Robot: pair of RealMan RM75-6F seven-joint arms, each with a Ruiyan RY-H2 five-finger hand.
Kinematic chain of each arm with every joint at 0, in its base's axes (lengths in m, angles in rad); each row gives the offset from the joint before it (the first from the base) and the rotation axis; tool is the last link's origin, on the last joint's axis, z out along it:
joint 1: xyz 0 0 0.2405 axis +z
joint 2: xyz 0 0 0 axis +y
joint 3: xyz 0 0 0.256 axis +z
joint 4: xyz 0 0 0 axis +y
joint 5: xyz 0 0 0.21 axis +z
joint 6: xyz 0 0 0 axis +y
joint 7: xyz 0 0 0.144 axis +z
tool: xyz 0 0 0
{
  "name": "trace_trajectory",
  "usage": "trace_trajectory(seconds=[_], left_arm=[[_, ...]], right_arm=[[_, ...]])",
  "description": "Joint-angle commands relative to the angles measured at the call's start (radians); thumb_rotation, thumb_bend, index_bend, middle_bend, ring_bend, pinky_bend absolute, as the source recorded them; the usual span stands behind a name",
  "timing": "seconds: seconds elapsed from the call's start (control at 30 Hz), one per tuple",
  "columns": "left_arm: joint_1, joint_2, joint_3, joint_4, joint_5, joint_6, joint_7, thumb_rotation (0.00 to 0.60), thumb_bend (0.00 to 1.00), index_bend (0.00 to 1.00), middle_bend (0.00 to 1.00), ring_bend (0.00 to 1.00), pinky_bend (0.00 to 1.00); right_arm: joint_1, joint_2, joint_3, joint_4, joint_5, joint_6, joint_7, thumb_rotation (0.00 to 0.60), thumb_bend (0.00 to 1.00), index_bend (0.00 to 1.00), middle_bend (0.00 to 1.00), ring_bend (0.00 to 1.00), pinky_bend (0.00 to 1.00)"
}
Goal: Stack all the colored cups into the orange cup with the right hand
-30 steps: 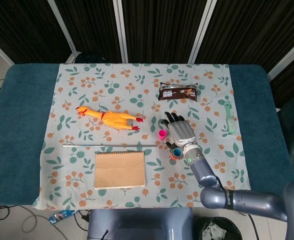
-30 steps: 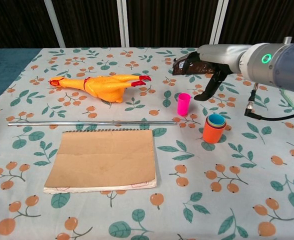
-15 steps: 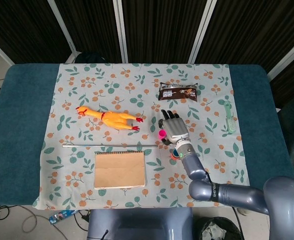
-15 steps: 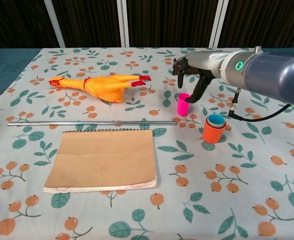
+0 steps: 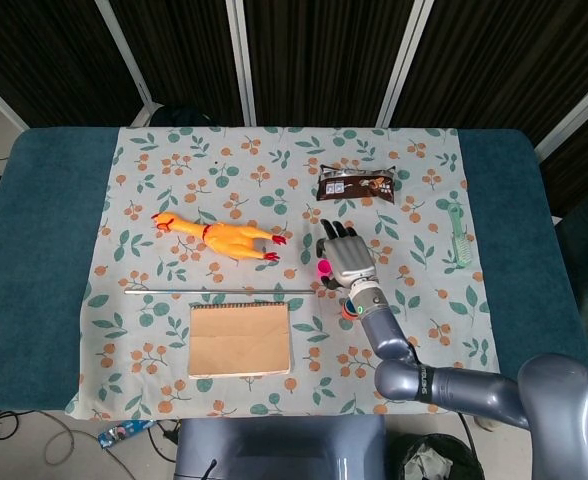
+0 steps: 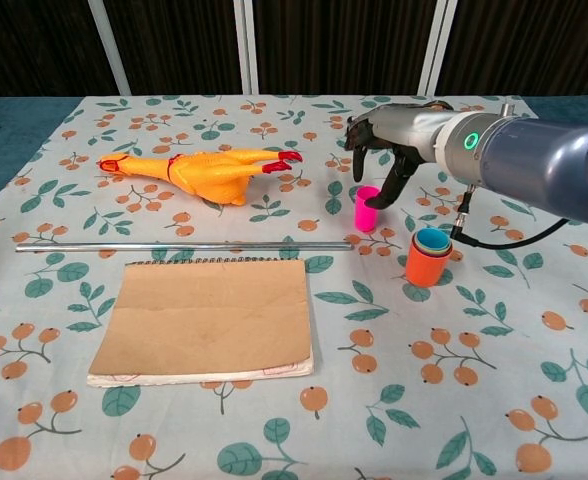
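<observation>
A small pink cup (image 6: 367, 208) stands upright on the flowered cloth, also seen from the head view as the pink cup (image 5: 323, 268). To its right stands the orange cup (image 6: 428, 262) with a blue cup (image 6: 434, 240) nested inside; from above the orange cup (image 5: 349, 309) is mostly hidden under my forearm. My right hand (image 6: 389, 135) hovers right over the pink cup, fingers apart and pointing down around its rim, one fingertip (image 6: 382, 197) at the cup's right edge. It grips nothing. In the head view the right hand (image 5: 345, 256) lies just right of the pink cup. The left hand is out of sight.
A yellow rubber chicken (image 6: 209, 169) lies at the left, a thin metal rod (image 6: 174, 246) runs in front of it, and a brown notebook (image 6: 206, 319) lies nearer. A dark snack packet (image 5: 355, 185) sits behind the hand; a green brush (image 5: 458, 232) lies far right.
My right hand has moved left from beside the orange cup and lowered over the pink cup, its fingers now hanging around the rim. The cups have not moved.
</observation>
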Motion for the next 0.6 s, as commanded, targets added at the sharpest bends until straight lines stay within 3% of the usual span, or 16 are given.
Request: trace_trajectory(seconds=[0.03, 0.6], left_arm=[[0.000, 0.000, -0.001, 0.000, -0.001, 0.000, 0.000, 0.600, 0.27, 0.17, 0.02, 0.00, 0.00], [-0.001, 0.001, -0.003, 0.001, -0.002, 0.000, 0.000, 0.600, 0.27, 0.17, 0.02, 0.00, 0.00]], right_arm=[[0.003, -0.006, 0.000, 0.012, 0.003, -0.005, -0.001, 0.600, 0.38, 0.41, 0.00, 0.02, 0.14], [0.009, -0.027, 0.003, 0.053, 0.013, -0.022, 0.003, 0.600, 0.41, 0.47, 0.00, 0.03, 0.14]])
